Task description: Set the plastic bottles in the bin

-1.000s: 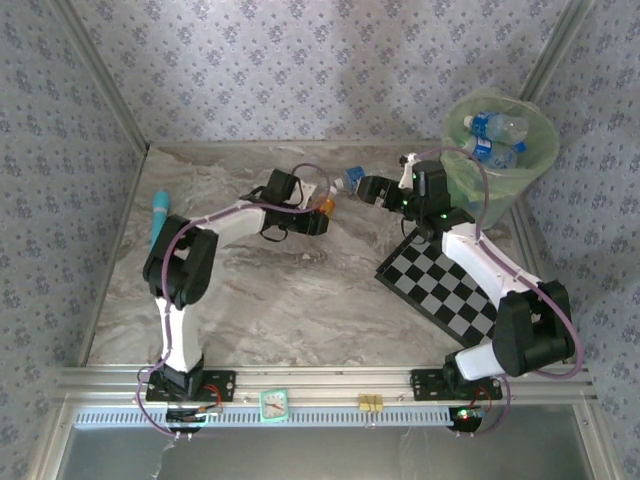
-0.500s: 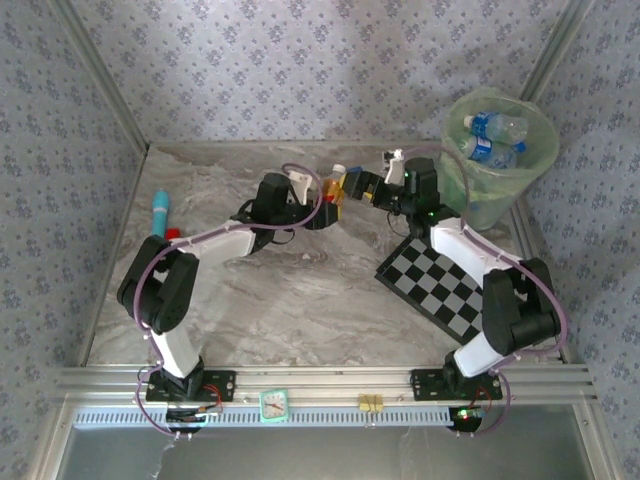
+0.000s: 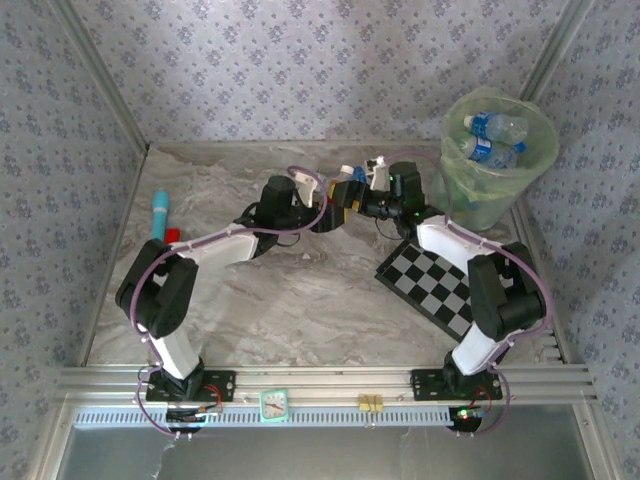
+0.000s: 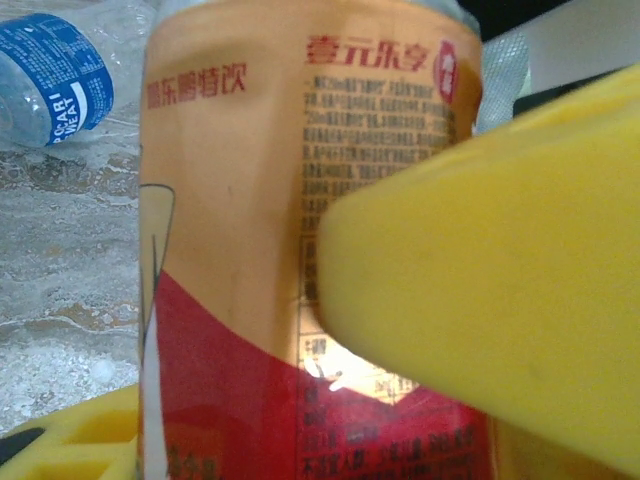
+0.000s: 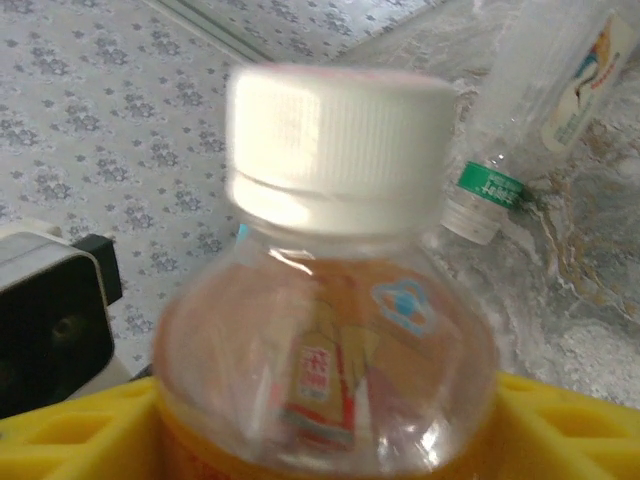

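Nearest the arms, the checkerboard (image 3: 432, 285) lay toward the right edge of the tabletop (image 3: 300, 300) and the turquoise tube (image 3: 160, 217) lay along its left edge, neither in play.

Farther out, near the middle of the far edge, the two arms met nose to nose. The left gripper (image 3: 335, 207) was pinching the orange-labelled bottle (image 4: 240, 180) by its body, with its yellow pads (image 4: 480, 290) tight on the label. The right gripper (image 3: 362, 203) had its jaws either side of that bottle's shoulder, just under the white cap (image 5: 335, 140). Whether they pressed on it yet, I could not tell. It looked like a handover.

Loose on the marble lay a Pocari Sweat bottle (image 4: 55, 75) and a green-banded bottle (image 5: 480, 190).

In the far right corner stood the bin (image 3: 468, 185), with a few blue-labelled bottles (image 3: 497, 128) already inside. So some were in, this one sat between the grippers, and at least two more were left to fetch.

Against a second before, the right gripper had swung from the bin's side to meet the left. The left had carried the bottle a little rightward, and the right jaws had narrowed from wide.
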Controlling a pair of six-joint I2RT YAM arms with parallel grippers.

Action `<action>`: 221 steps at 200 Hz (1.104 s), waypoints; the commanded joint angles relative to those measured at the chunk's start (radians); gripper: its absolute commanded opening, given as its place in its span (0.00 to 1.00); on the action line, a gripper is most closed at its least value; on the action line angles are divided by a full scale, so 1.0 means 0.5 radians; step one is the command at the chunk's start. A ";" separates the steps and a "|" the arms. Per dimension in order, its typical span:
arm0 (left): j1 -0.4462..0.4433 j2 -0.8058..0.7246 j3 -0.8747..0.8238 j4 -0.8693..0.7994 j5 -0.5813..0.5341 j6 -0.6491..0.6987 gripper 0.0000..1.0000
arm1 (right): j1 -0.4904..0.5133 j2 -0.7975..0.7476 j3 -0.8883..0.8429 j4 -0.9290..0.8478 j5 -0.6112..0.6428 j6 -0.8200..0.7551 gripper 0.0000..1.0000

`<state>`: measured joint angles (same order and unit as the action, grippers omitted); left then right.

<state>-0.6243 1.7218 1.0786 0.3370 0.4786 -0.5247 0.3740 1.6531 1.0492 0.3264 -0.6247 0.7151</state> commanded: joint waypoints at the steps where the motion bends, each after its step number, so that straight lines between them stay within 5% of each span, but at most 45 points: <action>1: -0.022 -0.099 -0.003 0.043 0.028 0.028 0.53 | 0.004 0.024 0.071 0.044 -0.030 0.003 0.63; 48: -0.031 -0.133 -0.031 0.030 0.022 0.031 0.57 | 0.004 0.018 0.071 0.032 -0.024 -0.013 0.53; 100: -0.031 -0.210 -0.076 -0.008 -0.045 0.045 0.85 | -0.046 -0.078 0.078 -0.121 0.037 -0.111 0.52; 161: -0.025 -0.413 -0.233 -0.005 -0.407 0.065 1.00 | -0.173 -0.351 0.550 -1.075 0.397 -0.754 0.53; 221: 0.030 -0.479 -0.341 -0.007 -0.614 -0.015 1.00 | -0.444 -0.510 1.050 -1.558 0.696 -1.125 0.54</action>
<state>-0.6247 1.5146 0.9176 0.3248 0.2317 -0.5114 0.1955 1.4315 1.4956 -0.3031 -0.3782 0.2646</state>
